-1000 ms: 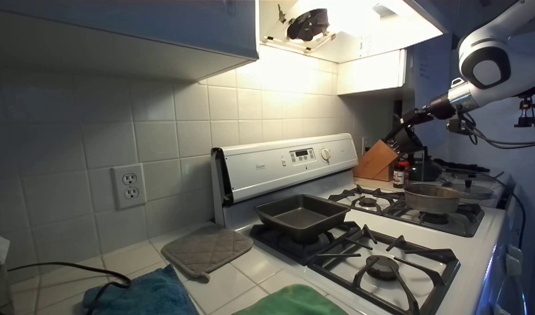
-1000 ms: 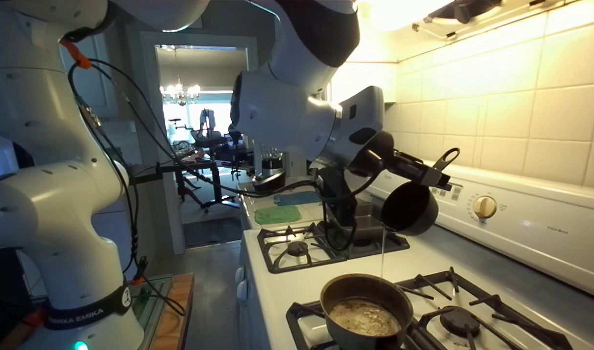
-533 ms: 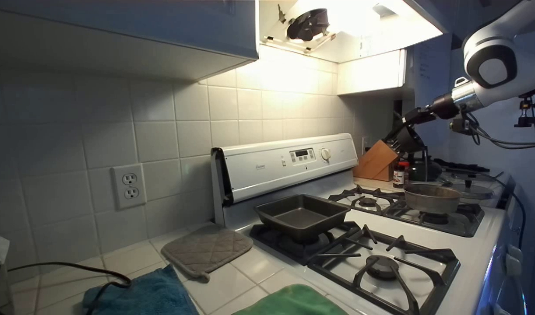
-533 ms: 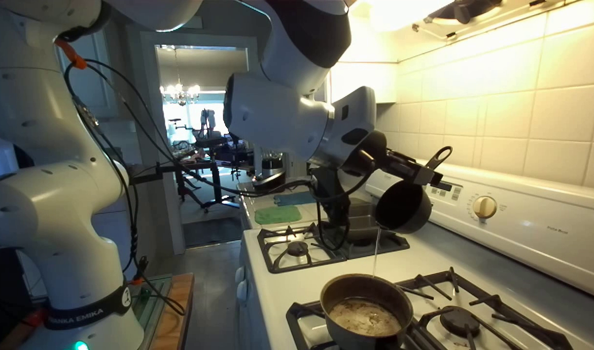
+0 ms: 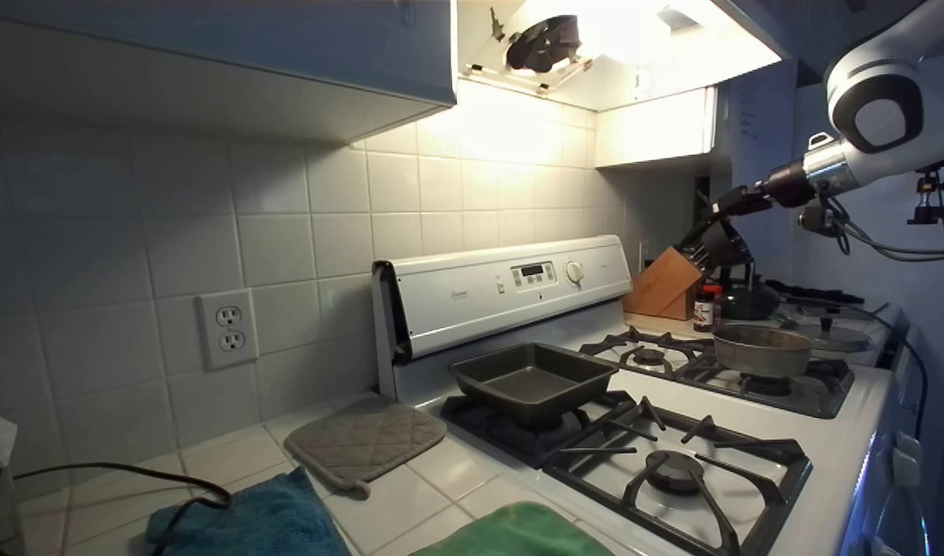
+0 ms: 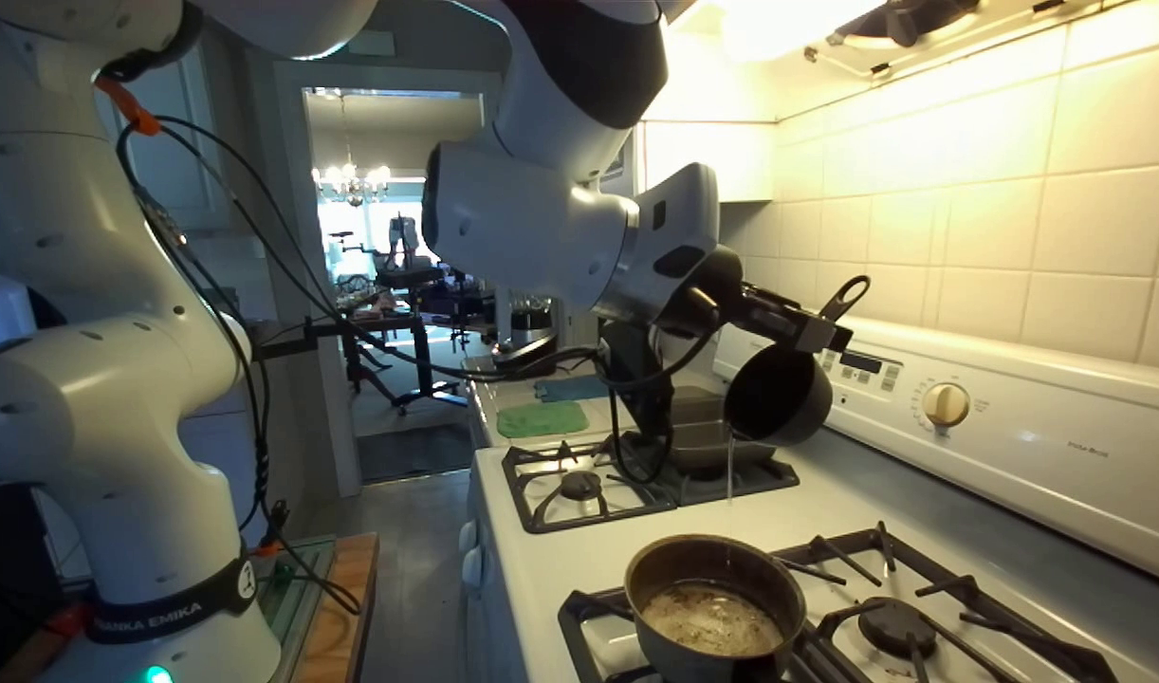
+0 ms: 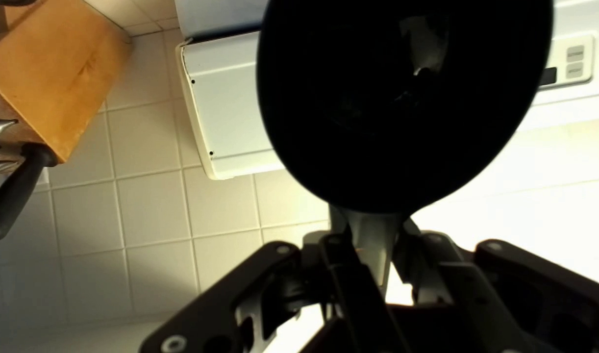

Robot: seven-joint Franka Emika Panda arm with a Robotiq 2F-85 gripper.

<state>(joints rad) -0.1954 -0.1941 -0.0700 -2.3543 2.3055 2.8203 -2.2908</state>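
Note:
My gripper (image 7: 373, 245) is shut on the handle (image 7: 375, 235) of a small black pouring cup (image 7: 402, 113), whose round mouth fills the upper part of the wrist view. The cup (image 6: 779, 398) hangs tilted above the stove in an exterior view, its handle loop sticking up past the fingers (image 6: 817, 334). A thin stream of water (image 6: 730, 465) falls from its lip toward the pot (image 6: 674, 564) below. Cloudy liquid with pale foam lies in the pot. The cup (image 5: 725, 243) appears dark in front of the knife block's side of the scene in an exterior view.
A wooden knife block (image 5: 665, 286) with knives stands behind the stove's far end. A square baking pan (image 5: 534, 378) sits on a rear burner. The stove's back panel (image 6: 1035, 446) rises near the cup. Pot holder (image 5: 368, 440), blue cloth (image 5: 256, 517) and green cloth (image 5: 514, 533) lie on the counter.
The arm and tilted cup have shifted steadily sideways, leftward in an exterior view. The water stream has moved with the cup and looks fainter near the pot. The grip is unchanged.

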